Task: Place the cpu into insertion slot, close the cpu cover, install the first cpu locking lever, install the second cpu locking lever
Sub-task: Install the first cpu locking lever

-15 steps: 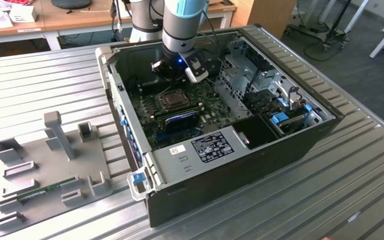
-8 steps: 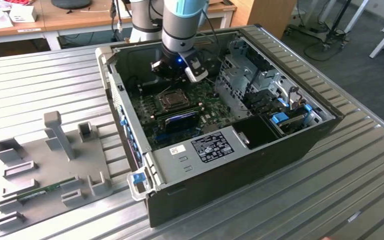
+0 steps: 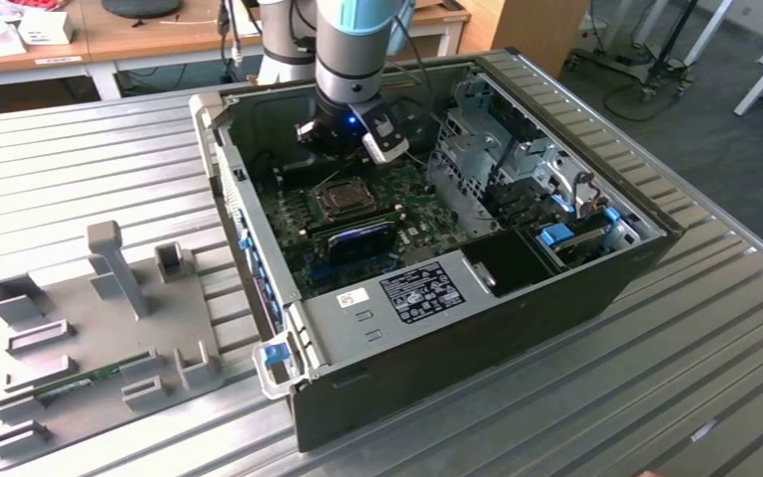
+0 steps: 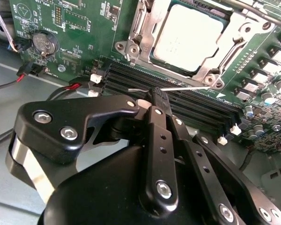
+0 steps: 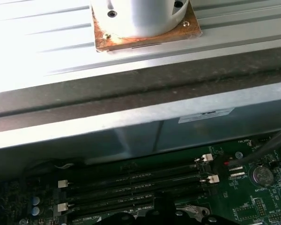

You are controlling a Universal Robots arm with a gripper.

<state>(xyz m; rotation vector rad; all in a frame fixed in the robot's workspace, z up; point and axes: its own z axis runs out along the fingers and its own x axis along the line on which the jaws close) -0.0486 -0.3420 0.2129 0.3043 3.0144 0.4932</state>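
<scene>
While cpu (image 4: 187, 37) lies flat, top upward, cpu cover (image 4: 236, 35) down over it

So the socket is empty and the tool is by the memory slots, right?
Not empty: the cpu sits in it, as the second wrist view shows. The tool is by the memory slots.

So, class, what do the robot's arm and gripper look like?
The arm is a grey tube with a light-blue joint cap. The gripper is black, made of flat linked bars with silver screws and a silvery band; a small blue light glows on its body.
</scene>
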